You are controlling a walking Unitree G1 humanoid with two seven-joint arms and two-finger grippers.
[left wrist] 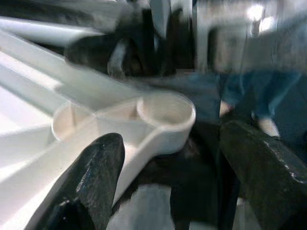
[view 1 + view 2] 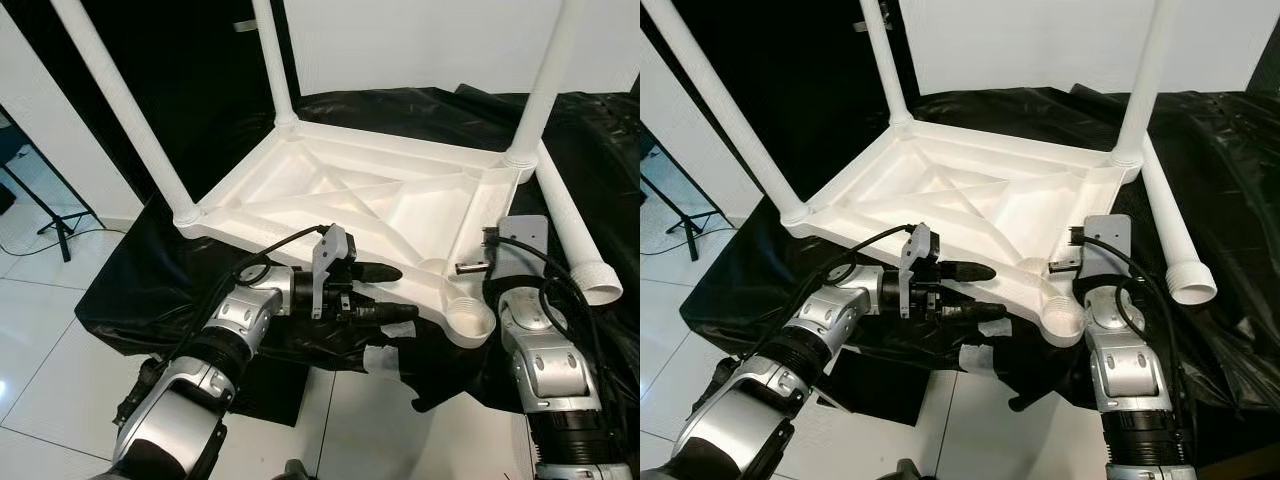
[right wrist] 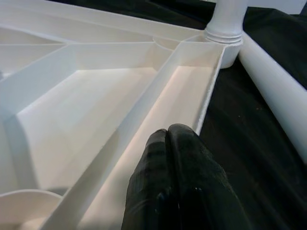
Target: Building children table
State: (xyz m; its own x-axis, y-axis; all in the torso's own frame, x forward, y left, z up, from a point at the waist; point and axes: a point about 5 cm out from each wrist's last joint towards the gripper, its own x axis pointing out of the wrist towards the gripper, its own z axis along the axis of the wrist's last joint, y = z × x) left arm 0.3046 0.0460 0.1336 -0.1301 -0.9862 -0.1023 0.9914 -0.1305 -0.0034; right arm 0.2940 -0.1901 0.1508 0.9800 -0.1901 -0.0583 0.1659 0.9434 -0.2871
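Black plastic sheeting covers the low surface in the middle of the frame, with white floor tiles at the lower left. On it the left claw lies horizontally at the lower centre, its two black fingers spread apart, one above and one below the near rim of the white table top, which rests upside down with its ribbed underside up. The right claw is at the lower right, near the same front corner; its fingers are pressed together and they pinch nothing, resting over the inside rim of the top. Just between the two claws, at the near right corner, the round empty socket stands open. Three white legs are already standing in the other corners and rise out of the upper edge of the frame. The fourth leg lies loose on the sheeting at the right, beside the top, its threaded end towards the robot. I judge that the last leg is the step in hand: the right claw must open, take this leg, bring it upright over the socket and turn it in, while the left claw steadies the top.
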